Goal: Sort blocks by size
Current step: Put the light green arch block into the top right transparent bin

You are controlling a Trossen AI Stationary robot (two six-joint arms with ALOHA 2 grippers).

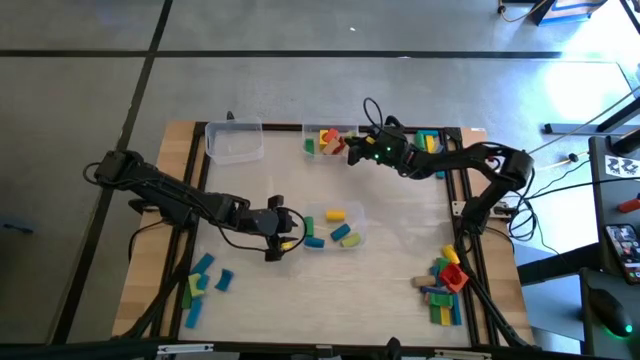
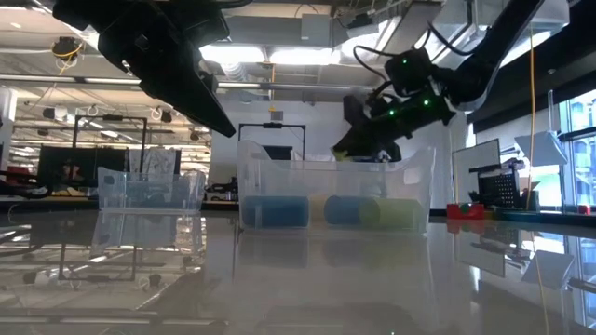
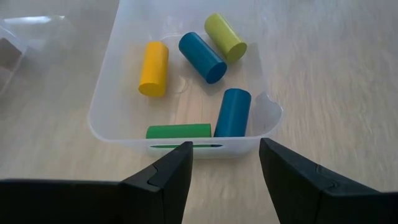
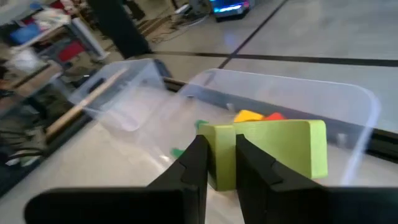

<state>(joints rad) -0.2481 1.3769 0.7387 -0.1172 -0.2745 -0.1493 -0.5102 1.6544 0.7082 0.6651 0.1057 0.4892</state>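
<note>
right gripper (image 4: 221,163) pinches a lime-green block (image 4: 273,151) over the far tub (image 4: 367,109), release likely next, while left gripper (image 3: 225,163), jaws spread, hovers beside the middle tub (image 3: 102,121).

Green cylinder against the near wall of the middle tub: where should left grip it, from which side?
Left gripper is open, outside the tub. Probably come from above, over the wall, and pinch the green cylinder mid-length across its round sides: it lies flat along that wall, with a blue cylinder touching one end.

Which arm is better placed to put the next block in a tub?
The right: the right gripper is shut on a green block beside the far tub. The left gripper is open, empty.
</note>
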